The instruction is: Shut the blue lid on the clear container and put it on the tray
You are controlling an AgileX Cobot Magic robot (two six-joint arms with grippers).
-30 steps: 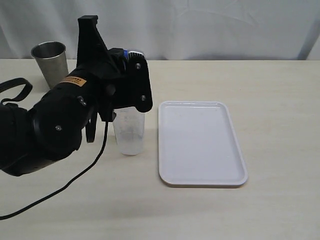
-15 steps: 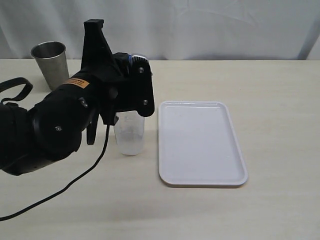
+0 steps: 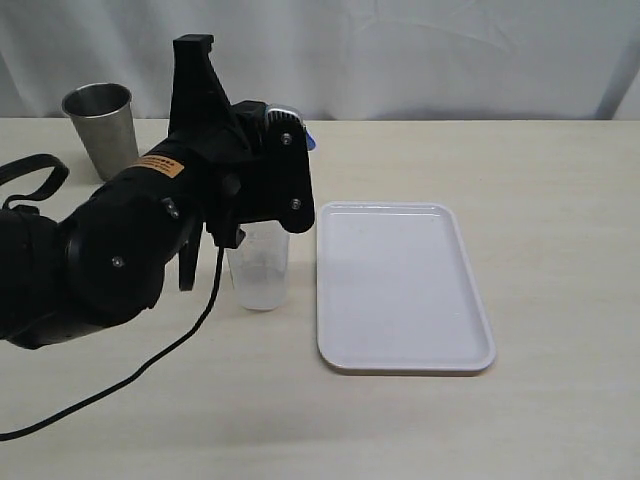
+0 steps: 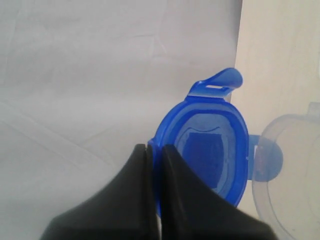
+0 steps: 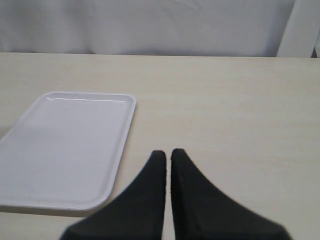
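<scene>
The blue lid [image 4: 204, 156] is held in the air, clamped by its rim in the left gripper [image 4: 153, 148]. The two black fingers [image 4: 176, 176] are nearly pressed together, with only the thin edge of the lid between them. The hollow inner face of the lid is turned toward the left wrist camera. One snap flap [image 4: 220, 80] sticks out from the edge, and a second flap [image 4: 265, 163] points toward the rim of the clear container [image 4: 295, 170].

In the exterior view only a small blue corner of the lid [image 3: 308, 140] shows beside the gripper body. The clear container [image 3: 260, 270] stands upright on the table [image 3: 560, 200] directly below, long axis vertical, open mouth up.

The tray [image 3: 400, 290] lies flat just beside the container, on its right, long side running away from the camera. A steel cup [image 3: 100, 125] stands well apart at the far left, near the white curtain [image 3: 450, 50].

The right gripper [image 5: 166, 155] hangs above the bare table beside the tray [image 5: 65, 150], fingers pressed together and holding nothing.
</scene>
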